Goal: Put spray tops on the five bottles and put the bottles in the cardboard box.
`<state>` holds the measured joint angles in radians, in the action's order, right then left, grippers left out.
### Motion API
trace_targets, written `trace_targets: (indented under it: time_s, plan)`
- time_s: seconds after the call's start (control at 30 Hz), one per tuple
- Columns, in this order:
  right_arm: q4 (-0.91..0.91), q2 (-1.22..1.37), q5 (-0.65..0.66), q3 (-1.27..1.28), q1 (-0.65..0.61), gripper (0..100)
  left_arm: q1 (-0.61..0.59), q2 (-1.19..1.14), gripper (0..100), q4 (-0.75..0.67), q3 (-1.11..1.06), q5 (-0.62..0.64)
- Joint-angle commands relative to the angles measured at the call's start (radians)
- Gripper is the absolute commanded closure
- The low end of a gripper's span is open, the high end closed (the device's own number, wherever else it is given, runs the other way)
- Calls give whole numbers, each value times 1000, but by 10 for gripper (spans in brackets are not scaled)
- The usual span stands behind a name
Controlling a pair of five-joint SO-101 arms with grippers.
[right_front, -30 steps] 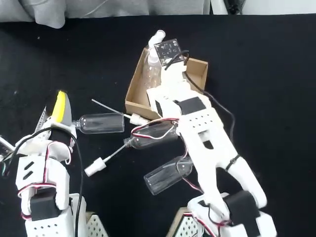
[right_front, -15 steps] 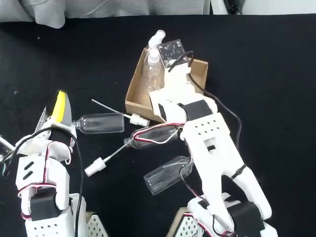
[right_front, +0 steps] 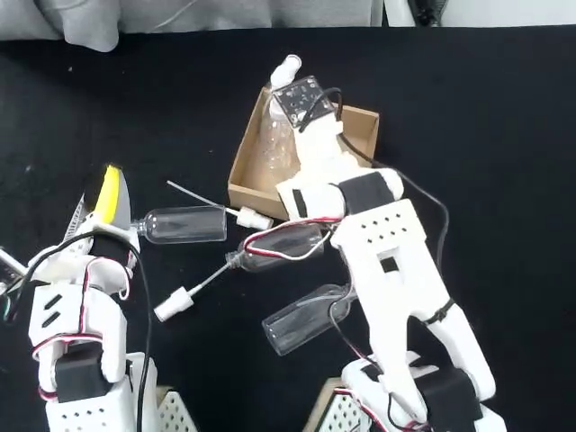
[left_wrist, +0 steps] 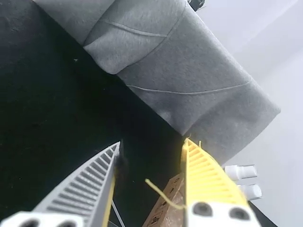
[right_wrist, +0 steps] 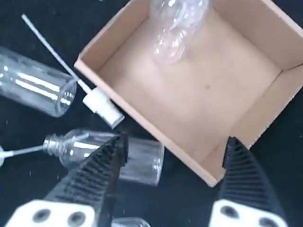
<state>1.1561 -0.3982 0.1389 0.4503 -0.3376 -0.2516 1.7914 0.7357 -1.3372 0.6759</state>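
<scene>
Right gripper (right_wrist: 176, 139): spread wide, holding nothing, hanging over the cardboard box (right_front: 237, 171).
Left gripper (left_wrist: 151, 143): released, nothing between the fingers, raised at the near left of the tabletop (right_front: 486, 135), well apart from the box.
Capped bottle (right_front: 274, 135): clear, inside the box, leaning on the far corner, white spray head poking out over the rim.
Side bottle (right_front: 184, 225): lying flat between the left arm and the box.
Loose spray top (right_front: 252, 217): on the tabletop just beside the box's outer wall, thin tube pointing away.
Middle bottle (right_front: 279, 247): lying in front of the box, red-and-white wire draped across it.
Second spray top (right_front: 173, 306): its tube reaches the middle bottle's neck.
Near bottle (right_front: 301, 319): lying flat, partly under the right arm.
</scene>
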Motion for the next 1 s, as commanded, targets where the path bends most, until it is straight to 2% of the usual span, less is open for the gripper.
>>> trace_targets:
  time_s: [0.0, 0.33, 0.63, 0.97]
  plan:
    - [83, -64, 43, -102, 21, 723, -7, 12, 805, -25, 12, -2]
    - [272, -64, 170, -189, 17, 721, -7, 12, 805, -25, 12, -2]
    - [404, -64, 242, -200, -120, 720, -7, 12, 805, -25, 12, -2]
    - [500, -64, 301, -199, -213, 719, -7, 12, 805, -25, 12, -2]
